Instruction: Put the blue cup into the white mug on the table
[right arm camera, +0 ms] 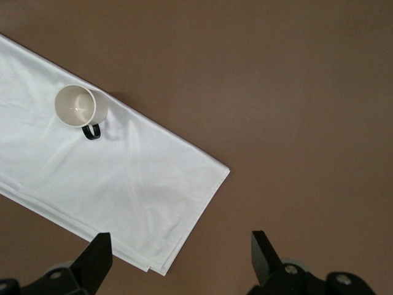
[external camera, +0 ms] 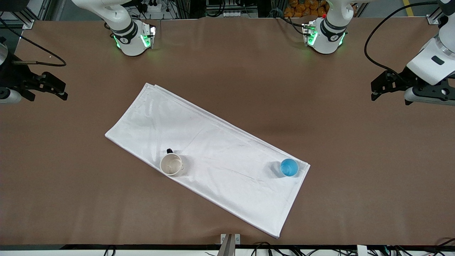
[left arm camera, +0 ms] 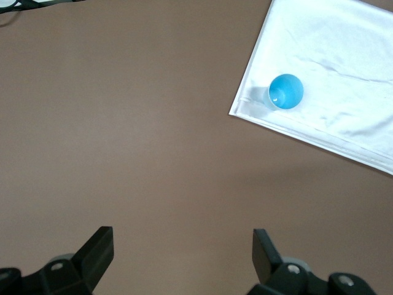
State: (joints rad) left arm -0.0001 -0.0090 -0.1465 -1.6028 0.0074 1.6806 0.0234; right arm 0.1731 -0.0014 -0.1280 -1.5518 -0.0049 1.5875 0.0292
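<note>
Both claws are partly cut off at the edges of the front view, and each wrist view shows only the two finger stubs of its own claw. The mug's (external camera: 171, 164) black handle shows as a small dark nub in the front view; the right wrist view shows it whole.

There is one blue cup (external camera: 289, 167), one mug, one white cloth (external camera: 213, 156) and two arms, on a brown surface (external camera: 355, 160).

The cup stands upright on the cloth, near the cloth's corner toward the left arm's end. The mug stands upright on the same cloth, at its edge nearer the front camera, toward the right arm's end, well apart from the cup.

The left claw (external camera: 376, 90) hangs over bare surface at the left arm's end, well apart from the cup, fingers (left arm camera: 98, 249) spread and holding nothing. The right claw (external camera: 58, 89) hangs over bare surface at the right arm's end, well apart from the mug, fingers (right arm camera: 98, 255) likewise spread, nothing in them.
</note>
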